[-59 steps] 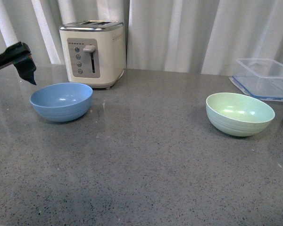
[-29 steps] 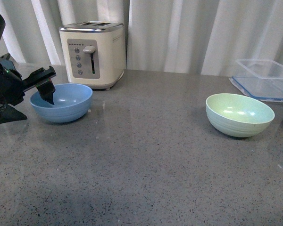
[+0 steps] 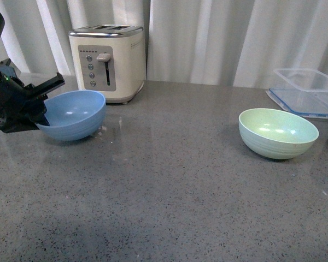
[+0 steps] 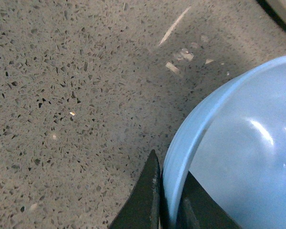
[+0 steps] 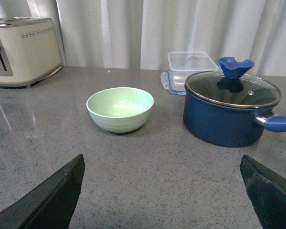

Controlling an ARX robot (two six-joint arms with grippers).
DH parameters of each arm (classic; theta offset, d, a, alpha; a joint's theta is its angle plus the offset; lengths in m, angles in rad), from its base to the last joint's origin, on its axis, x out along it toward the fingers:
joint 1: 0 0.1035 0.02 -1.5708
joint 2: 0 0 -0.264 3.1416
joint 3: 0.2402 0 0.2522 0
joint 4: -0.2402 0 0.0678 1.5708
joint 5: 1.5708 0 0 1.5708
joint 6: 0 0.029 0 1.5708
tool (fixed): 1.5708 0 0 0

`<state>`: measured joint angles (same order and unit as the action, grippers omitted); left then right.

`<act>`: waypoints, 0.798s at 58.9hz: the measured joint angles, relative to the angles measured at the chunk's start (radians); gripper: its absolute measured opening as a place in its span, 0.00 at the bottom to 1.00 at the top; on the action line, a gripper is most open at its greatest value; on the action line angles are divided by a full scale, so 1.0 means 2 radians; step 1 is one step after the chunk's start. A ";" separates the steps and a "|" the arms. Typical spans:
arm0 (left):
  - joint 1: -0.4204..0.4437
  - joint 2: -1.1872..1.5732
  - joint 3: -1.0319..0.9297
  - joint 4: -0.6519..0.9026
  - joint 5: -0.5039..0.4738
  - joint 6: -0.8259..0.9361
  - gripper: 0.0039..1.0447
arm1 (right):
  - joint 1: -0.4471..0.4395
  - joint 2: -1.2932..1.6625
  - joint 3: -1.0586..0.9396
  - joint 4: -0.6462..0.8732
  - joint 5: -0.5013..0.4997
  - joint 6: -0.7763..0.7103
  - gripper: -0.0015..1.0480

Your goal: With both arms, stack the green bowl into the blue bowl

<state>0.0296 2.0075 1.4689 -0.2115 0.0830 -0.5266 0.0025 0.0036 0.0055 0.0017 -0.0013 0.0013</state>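
The blue bowl (image 3: 74,114) is at the left of the grey counter, tilted with its left rim lowered. My left gripper (image 3: 39,112) is shut on that left rim; in the left wrist view the two black fingers (image 4: 148,191) pinch the blue bowl's rim (image 4: 181,148) between them. The green bowl (image 3: 277,132) sits upright at the right of the counter, and it also shows in the right wrist view (image 5: 120,109). My right gripper (image 5: 164,191) is open and empty, well short of the green bowl. It is out of the front view.
A cream toaster (image 3: 106,63) stands just behind the blue bowl. A clear plastic container (image 3: 306,90) sits at the back right. A dark blue lidded pot (image 5: 231,112) with a handle stands beside the green bowl. White curtains hang behind the counter.
My left gripper came down from the far left onto the blue bowl's left rim and shut on it. The blue bowl has tilted and shifted slightly. The green bowl has not moved.
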 joint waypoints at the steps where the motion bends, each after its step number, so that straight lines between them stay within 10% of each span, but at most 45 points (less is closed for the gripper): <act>1: -0.003 -0.006 0.000 -0.002 -0.001 -0.001 0.03 | 0.000 0.000 0.000 0.000 0.000 0.000 0.90; 22: -0.146 -0.038 0.036 -0.018 -0.028 0.002 0.03 | 0.000 0.000 0.000 0.000 0.000 0.000 0.90; 47: -0.184 0.047 0.105 -0.044 -0.060 0.005 0.03 | 0.000 0.000 0.000 0.000 0.000 0.000 0.90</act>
<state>-0.3393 2.1006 1.6787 -0.2989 -0.0364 -0.5171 0.0025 0.0036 0.0055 0.0017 -0.0013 0.0013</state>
